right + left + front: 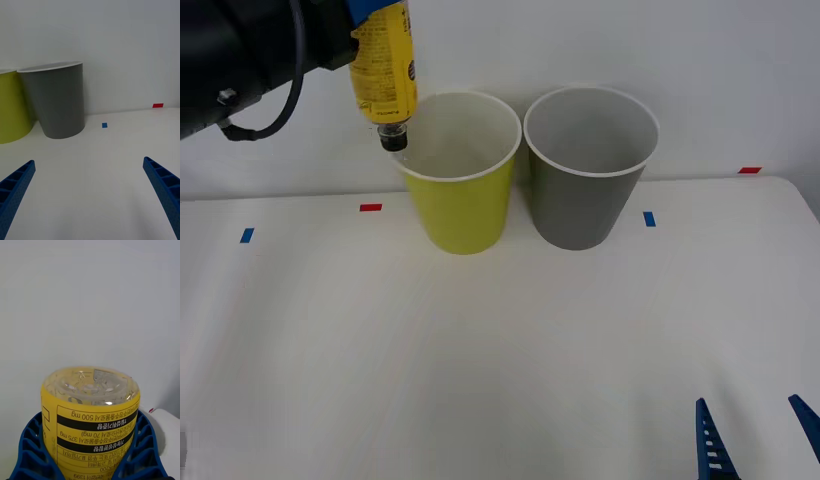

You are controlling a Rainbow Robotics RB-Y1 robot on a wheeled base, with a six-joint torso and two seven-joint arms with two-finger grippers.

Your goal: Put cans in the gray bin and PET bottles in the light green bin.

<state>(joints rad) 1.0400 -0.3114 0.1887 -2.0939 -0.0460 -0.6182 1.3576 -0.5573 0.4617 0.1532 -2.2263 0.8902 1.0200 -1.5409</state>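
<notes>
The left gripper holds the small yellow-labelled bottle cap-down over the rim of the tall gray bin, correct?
Not quite. In the front view the left gripper holds the small yellow-labelled bottle cap-down over the rim of the tall yellow-green bin, not the tall gray bin beside it.

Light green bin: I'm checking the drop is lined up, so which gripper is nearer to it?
Left. The left gripper holds the PET bottle cap-down at the light green bin's rim. The right gripper sits open, low over the table's near edge.

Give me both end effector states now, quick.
Left end effector: shut on the bottle, held cap-down over the green bin's rim.
Right end effector: open, empty, low over the table.
</notes>
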